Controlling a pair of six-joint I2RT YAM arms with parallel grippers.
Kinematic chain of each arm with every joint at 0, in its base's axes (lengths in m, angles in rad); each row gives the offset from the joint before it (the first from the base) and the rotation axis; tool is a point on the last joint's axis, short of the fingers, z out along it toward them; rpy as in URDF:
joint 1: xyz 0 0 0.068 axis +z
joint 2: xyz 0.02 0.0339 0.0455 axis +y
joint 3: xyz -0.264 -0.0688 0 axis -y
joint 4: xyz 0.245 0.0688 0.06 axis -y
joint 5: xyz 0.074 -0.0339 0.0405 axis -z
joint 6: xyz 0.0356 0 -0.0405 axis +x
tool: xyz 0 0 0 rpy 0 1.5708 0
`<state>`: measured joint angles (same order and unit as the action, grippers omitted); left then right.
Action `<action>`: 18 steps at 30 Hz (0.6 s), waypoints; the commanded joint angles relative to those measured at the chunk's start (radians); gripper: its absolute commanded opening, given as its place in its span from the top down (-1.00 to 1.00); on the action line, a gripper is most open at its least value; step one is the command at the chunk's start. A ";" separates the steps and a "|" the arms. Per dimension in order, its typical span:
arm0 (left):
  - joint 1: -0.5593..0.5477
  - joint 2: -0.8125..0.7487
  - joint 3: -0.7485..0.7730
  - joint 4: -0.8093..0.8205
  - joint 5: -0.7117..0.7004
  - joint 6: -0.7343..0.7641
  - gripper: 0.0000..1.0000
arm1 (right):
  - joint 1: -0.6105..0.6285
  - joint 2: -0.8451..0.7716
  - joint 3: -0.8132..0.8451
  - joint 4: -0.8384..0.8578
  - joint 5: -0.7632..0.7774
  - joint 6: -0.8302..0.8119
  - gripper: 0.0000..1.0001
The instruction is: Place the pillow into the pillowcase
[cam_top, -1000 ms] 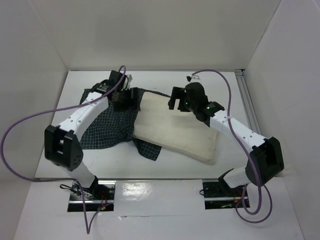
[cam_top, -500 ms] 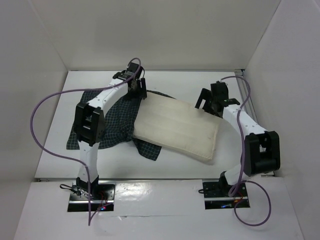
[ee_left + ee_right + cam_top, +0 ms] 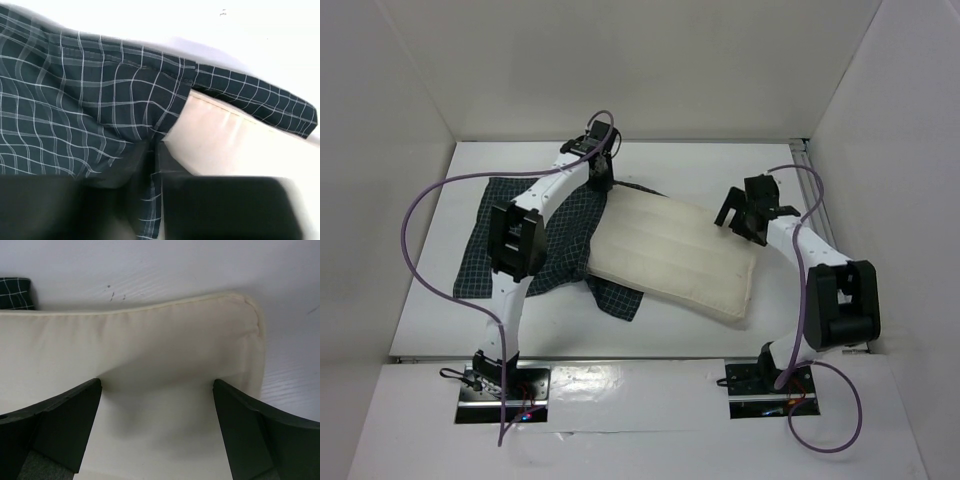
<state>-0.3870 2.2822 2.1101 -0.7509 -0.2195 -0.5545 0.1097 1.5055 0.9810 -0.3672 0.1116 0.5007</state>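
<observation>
The cream pillow [image 3: 670, 255] lies slanted across the middle of the table, its left end resting on the dark checked pillowcase [image 3: 535, 240], which is spread out and rumpled to its left. At the far edge of the pillowcase, beside the pillow's far left corner, my left gripper [image 3: 601, 177] is shut on a fold of the cloth. In the left wrist view the pillowcase [image 3: 75, 100] runs down between the nearly closed fingers of my left gripper [image 3: 154, 167], with the pillow [image 3: 235, 145] just to the right. My right gripper [image 3: 740, 212] stands open over the pillow's far right corner. In the right wrist view its fingers [image 3: 65, 425] straddle the pillow [image 3: 150, 340].
White walls close in the table at the back and on both sides. A metal rail [image 3: 813, 190] runs along the right edge. Purple cables [image 3: 420, 215] loop off both arms. A corner of checked cloth [image 3: 15, 292] shows beyond the pillow.
My left arm has stretched to the far edge of the pillowcase and its jaws have closed on the cloth. My right gripper has moved off the pillow's middle to its far right corner, staying open.
</observation>
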 commanded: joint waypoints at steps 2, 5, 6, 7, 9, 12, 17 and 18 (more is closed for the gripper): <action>-0.009 0.013 0.025 -0.001 0.014 0.013 0.77 | -0.025 -0.076 -0.070 -0.001 0.043 0.032 -1.00; -0.018 -0.009 0.025 -0.001 0.023 0.037 0.93 | -0.053 -0.139 -0.126 0.023 0.022 0.041 -1.00; -0.018 -0.021 0.025 -0.001 0.023 0.038 0.98 | -0.064 -0.139 -0.140 0.034 -0.008 0.041 -1.00; -0.027 -0.021 0.016 -0.001 0.034 0.050 1.00 | -0.082 -0.148 -0.163 0.045 -0.029 0.041 -1.00; -0.027 -0.030 0.016 -0.001 0.075 0.062 1.00 | -0.091 -0.125 -0.174 0.082 -0.079 0.041 -1.00; -0.036 -0.030 0.016 -0.001 0.132 0.082 1.00 | -0.100 -0.044 -0.183 0.163 -0.241 0.012 -0.82; -0.067 -0.021 0.036 -0.001 0.218 0.125 1.00 | -0.047 -0.023 -0.208 0.329 -0.523 0.048 0.78; -0.067 -0.021 0.050 -0.001 0.236 0.134 1.00 | -0.036 -0.048 -0.217 0.329 -0.523 0.048 0.93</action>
<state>-0.4091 2.2829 2.1178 -0.7414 -0.1226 -0.4603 0.0128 1.4799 0.7982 -0.1463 -0.2100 0.5293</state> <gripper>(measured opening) 0.056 0.092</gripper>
